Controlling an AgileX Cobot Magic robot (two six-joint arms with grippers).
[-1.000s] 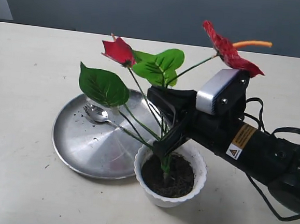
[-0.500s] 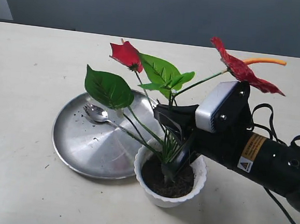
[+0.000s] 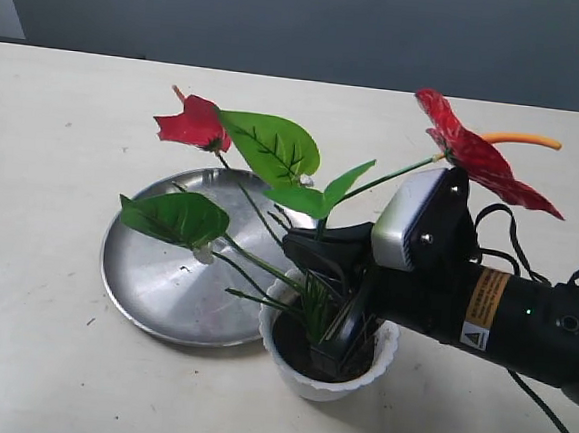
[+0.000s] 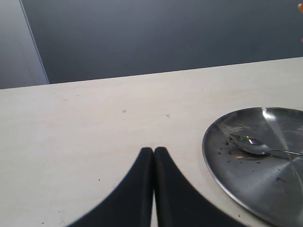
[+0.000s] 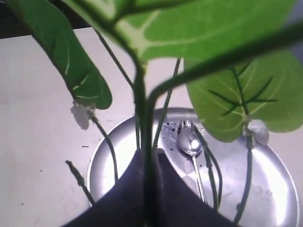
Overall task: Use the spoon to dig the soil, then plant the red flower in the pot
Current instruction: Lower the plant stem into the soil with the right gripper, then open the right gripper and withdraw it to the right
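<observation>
My right gripper [image 3: 328, 342] is shut on the red flower's green stem [image 5: 142, 118], with its fingertips above the white scalloped pot [image 3: 321, 388]. Dark soil [image 3: 292, 350] shows in the pot below the fingers. The red flower [image 3: 191, 124] leans out over the plate, and its second bloom with the orange spike [image 3: 475, 156] rises above my right arm. The spoon [image 5: 189, 142] lies on the steel plate [image 3: 154, 286]; in the exterior view a leaf [image 3: 174, 217] hides it. My left gripper [image 4: 154, 150] is shut and empty above bare table, left of the spoon [image 4: 251, 144].
The round steel plate [image 4: 265, 179] touches the pot's left side and carries specks of soil. My right arm [image 3: 502, 319] and its cable stretch across the table's right side. A dark wall runs behind the table's far edge.
My right gripper has come down a little above the pot with the stem. The flower has swung over to the left, and one leaf has dropped across the spoon.
</observation>
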